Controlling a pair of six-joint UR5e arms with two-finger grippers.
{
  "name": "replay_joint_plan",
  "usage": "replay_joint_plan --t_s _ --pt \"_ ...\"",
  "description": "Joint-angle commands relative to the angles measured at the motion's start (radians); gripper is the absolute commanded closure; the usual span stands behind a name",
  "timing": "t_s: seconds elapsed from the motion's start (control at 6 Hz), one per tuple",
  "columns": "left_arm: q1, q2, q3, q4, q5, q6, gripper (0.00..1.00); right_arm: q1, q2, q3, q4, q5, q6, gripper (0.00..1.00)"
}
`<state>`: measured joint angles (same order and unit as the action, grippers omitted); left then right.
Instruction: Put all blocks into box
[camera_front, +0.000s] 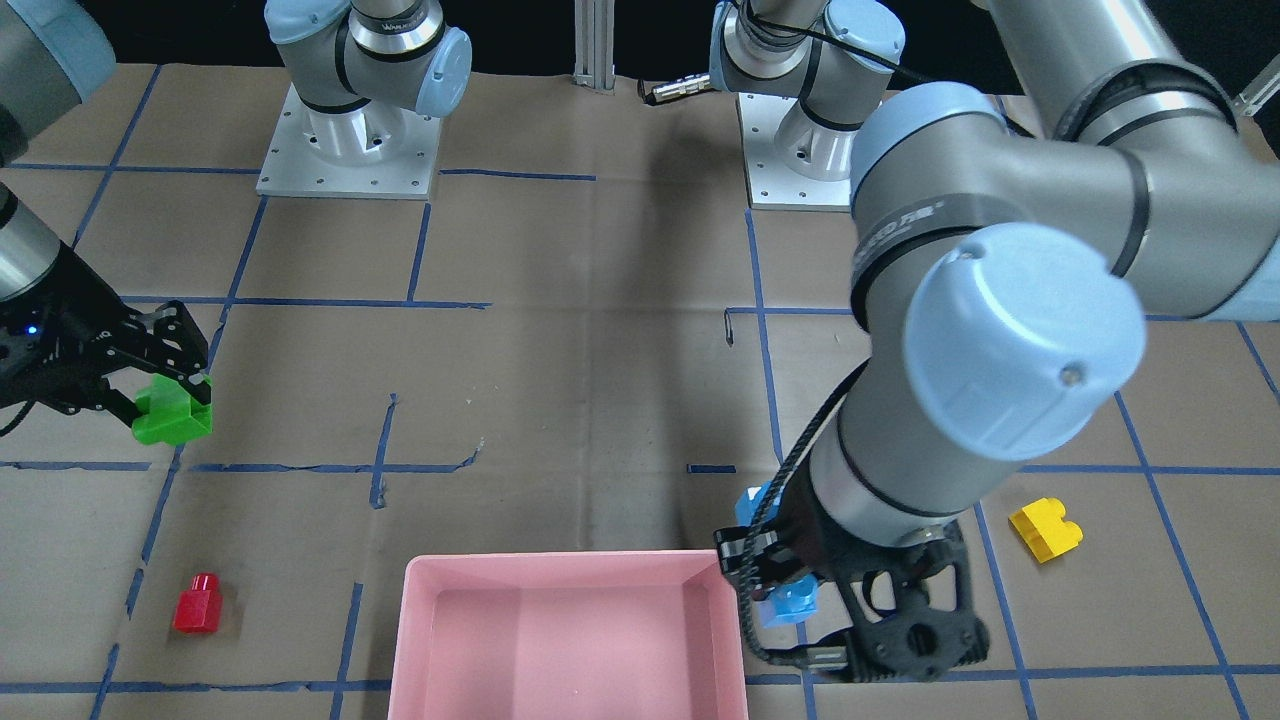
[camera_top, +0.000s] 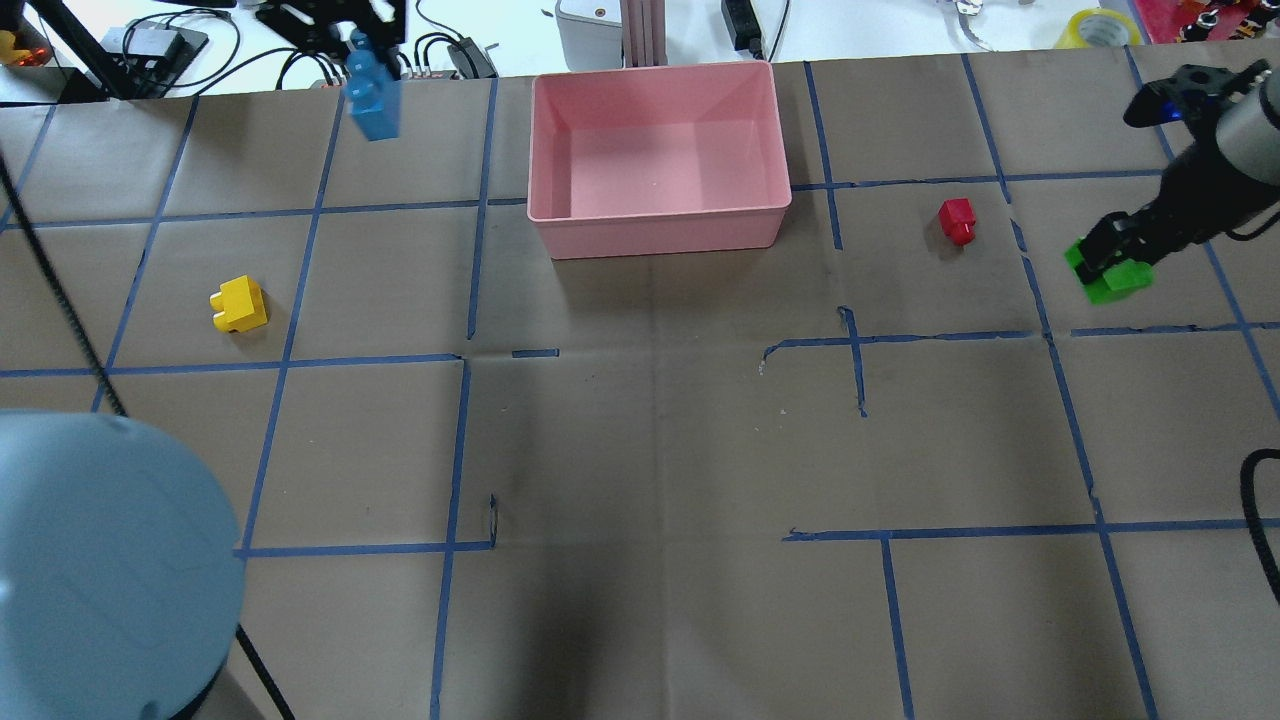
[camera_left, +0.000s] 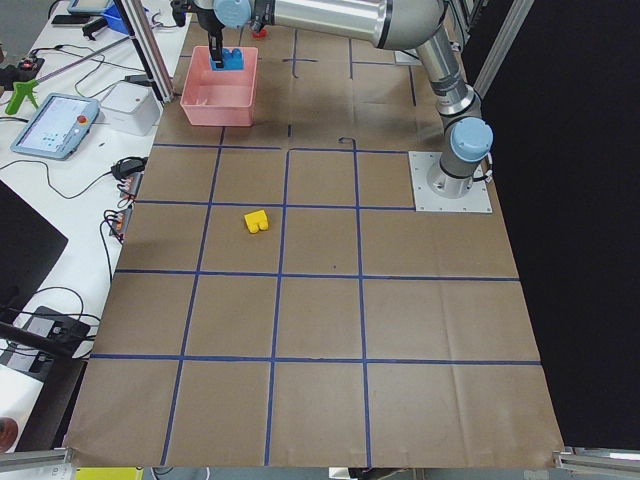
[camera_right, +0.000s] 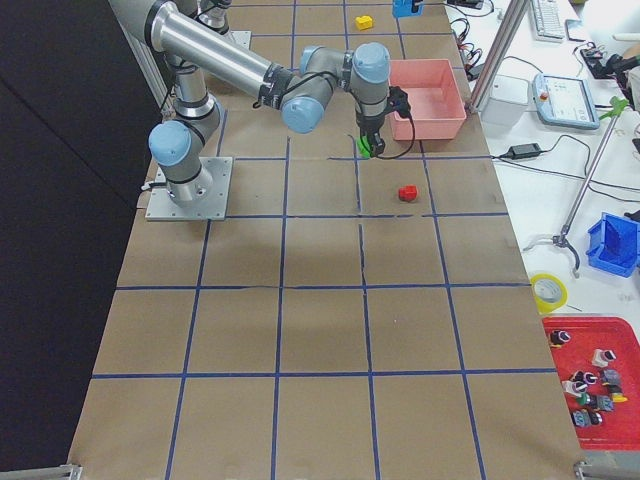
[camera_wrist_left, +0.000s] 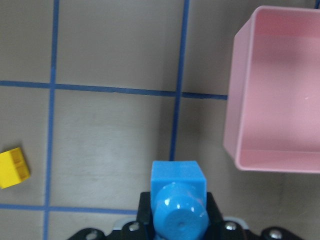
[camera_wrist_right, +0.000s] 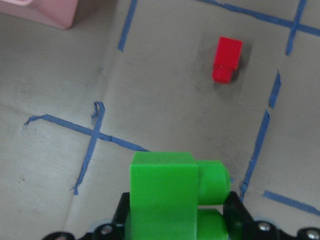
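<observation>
Count: four bricks, one per colour, and one box (camera_wrist_left: 280, 90) with nothing in it. Left hand (camera_wrist_left: 178, 220) is clamped on the blue brick (camera_wrist_left: 175, 177), box just inboard of it, yellow brick (camera_wrist_left: 12, 167) outboard on the desk. Right hand (camera_wrist_right: 175, 220) is clamped on the green brick (camera_wrist_right: 162, 185), probably lifted clear though the view is poor, red brick (camera_wrist_right: 227, 60) on the desk ahead of it. Judged light, rigid, smooth moulded plastic: pinch the flat side walls, not the studs, or it may slip.
</observation>
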<state>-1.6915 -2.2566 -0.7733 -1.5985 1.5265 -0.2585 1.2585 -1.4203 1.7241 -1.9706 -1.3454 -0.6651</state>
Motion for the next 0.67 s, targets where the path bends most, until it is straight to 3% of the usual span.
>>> replay_joint_plan --t_s 0.0,0.17,0.5 --pt "-0.028 -0.113 0.058 0.073 -0.002 -0.033 0.95 0.083 0.12 -0.127 -0.037 0.061 -0.001 0.93" --pt "-0.037 -0.174 0.057 0.118 0.0 -0.035 0.94 0.117 0.167 -0.153 -0.06 0.198 0.013 0.93" --pt "-0.07 -0.254 0.046 0.17 0.003 -0.033 0.86 0.165 0.251 -0.24 -0.088 0.32 0.029 0.93"
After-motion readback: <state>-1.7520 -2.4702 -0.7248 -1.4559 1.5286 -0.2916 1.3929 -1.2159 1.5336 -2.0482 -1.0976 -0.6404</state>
